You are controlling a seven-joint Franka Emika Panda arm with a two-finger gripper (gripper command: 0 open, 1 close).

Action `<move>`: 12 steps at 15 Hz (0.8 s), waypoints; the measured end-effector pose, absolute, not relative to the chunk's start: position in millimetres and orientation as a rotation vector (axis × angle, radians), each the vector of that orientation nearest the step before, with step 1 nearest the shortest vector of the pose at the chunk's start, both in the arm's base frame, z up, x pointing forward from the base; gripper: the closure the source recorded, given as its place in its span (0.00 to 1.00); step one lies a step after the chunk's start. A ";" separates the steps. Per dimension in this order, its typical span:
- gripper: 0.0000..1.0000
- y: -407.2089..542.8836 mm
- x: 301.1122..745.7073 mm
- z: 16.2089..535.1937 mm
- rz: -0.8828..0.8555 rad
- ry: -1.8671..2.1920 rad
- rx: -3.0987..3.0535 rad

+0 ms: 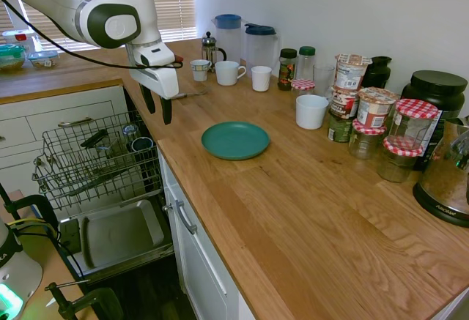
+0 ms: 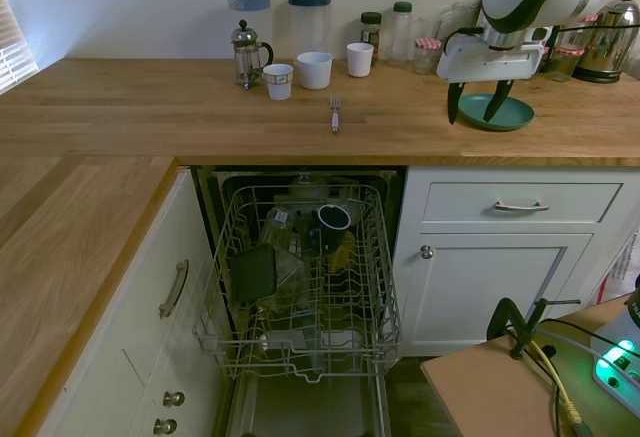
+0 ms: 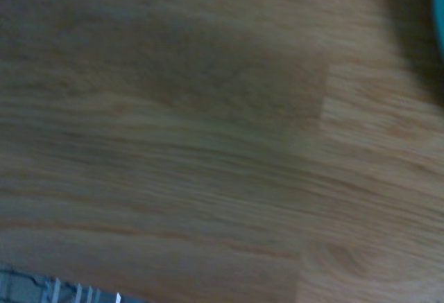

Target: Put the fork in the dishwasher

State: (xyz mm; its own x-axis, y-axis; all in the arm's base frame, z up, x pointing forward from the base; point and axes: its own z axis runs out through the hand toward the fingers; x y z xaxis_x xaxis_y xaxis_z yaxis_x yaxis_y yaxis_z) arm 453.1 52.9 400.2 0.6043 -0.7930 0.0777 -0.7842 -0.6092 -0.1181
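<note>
Your pincer hangs above the wooden tabletop with its fingers spread apart and nothing between them, just beside the teal plate. The fork lies flat on the tabletop well apart from it, in front of the white mugs. Below the fork, the dishwasher stands open with its wire rack pulled out.

bare counter surrounds the fork; cups stand behind it, the green plate off to one side
</note>
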 end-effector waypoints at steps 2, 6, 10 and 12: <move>0.00 77.5 477.2 408.5 -0.228 1.416 -2.687; 0.00 126.9 546.7 414.6 -0.294 1.543 -2.596; 0.00 173.2 611.4 406.8 -0.303 1.611 -2.558; 0.00 193.9 640.0 398.3 -0.321 1.638 -2.526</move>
State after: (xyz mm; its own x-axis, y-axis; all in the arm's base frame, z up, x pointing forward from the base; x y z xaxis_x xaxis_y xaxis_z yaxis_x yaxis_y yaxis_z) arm 640.0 193.9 398.3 0.3941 -0.9119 0.1148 -0.8876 -0.4100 -0.2097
